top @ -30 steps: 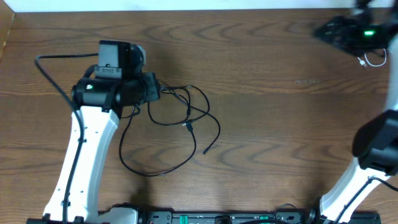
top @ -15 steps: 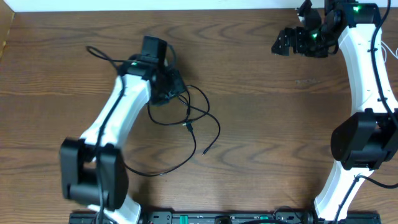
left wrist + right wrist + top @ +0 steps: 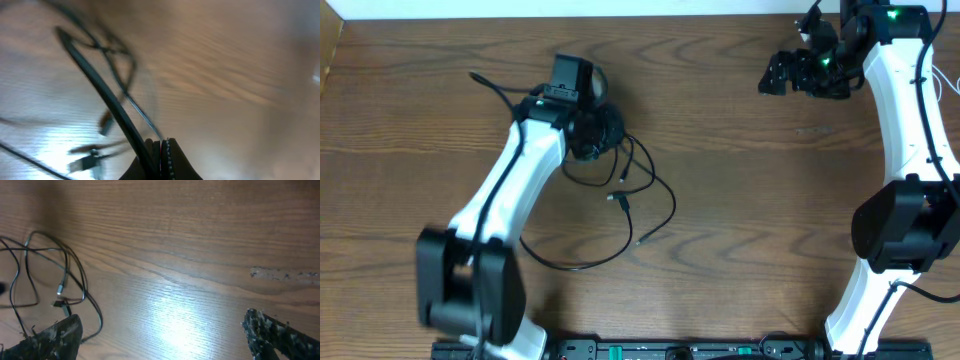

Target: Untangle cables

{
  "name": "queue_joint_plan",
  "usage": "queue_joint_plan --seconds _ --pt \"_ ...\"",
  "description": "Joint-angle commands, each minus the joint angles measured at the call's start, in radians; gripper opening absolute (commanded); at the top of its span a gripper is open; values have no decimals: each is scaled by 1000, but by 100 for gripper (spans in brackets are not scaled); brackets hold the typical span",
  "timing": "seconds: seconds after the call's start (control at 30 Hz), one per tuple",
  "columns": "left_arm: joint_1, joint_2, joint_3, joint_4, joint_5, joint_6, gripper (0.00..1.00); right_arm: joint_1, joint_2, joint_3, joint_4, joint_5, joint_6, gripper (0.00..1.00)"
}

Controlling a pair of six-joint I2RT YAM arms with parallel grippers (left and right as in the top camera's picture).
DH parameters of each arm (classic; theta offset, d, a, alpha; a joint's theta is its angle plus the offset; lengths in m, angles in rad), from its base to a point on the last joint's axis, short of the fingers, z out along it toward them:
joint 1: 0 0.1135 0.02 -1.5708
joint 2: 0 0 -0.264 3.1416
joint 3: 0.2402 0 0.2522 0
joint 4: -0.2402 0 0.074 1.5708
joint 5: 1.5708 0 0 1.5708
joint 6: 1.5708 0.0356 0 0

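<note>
My left gripper [image 3: 161, 152] sits at the top of the tangle. Its wrist view is blurred, but the pads look pressed together with the black cord [image 3: 107, 97] running up out of the pinch, so I read it as clamped on that cord. My right gripper [image 3: 162, 325] hangs over bare table [image 3: 770, 200] well apart from the tangle, fingers spread wide and holding nothing. The cord lies left of centre, in loose crossing loops trailing toward me. I judge it light, limp and a bit slick, so it will drag and slide rather than lift as one piece, and a hard pull would tighten the crossings. A hold just behind a plug looks best, as the stiffest spot and the one that shows which end I have. I count two free plug ends, one [image 3: 618, 200] inside the loops and one [image 3: 641, 241] just below it. Every loop reads black, and I cannot tell whether that is one cord or two. I find a white cord at the far right edge of the table.
</note>
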State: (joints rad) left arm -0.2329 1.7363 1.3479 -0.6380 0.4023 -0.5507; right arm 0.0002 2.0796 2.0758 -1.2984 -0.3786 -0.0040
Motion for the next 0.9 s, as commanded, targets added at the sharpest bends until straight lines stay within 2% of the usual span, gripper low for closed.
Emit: queue_joint_plan --seconds 0.0,0.13,0.43,0.53,0.73,0.77,0.87 --pt "-59 -200 50 41 131 163 7 36 -6 1 -4 -38 -23 99" --pt "-101 -342 50 69 133 227 8 48 -6 1 -10 -159 -93 99" --pt "-105 -546 50 153 133 213 8 49 -6 2 -34 -482 -242 99" --pt "-105 -570 50 183 132 213 7 47 -6 2 -34 -540 -249 99" --pt "-104 -574 50 261 132 180 7 61 -6 1 -61 -500 -254 96" --pt "-105 -574 50 303 132 169 7 70 -6 1 -69 -462 -238 93" --pt "-104 -575 50 400 129 135 7 93 -6 -3 -72 -355 -159 93"
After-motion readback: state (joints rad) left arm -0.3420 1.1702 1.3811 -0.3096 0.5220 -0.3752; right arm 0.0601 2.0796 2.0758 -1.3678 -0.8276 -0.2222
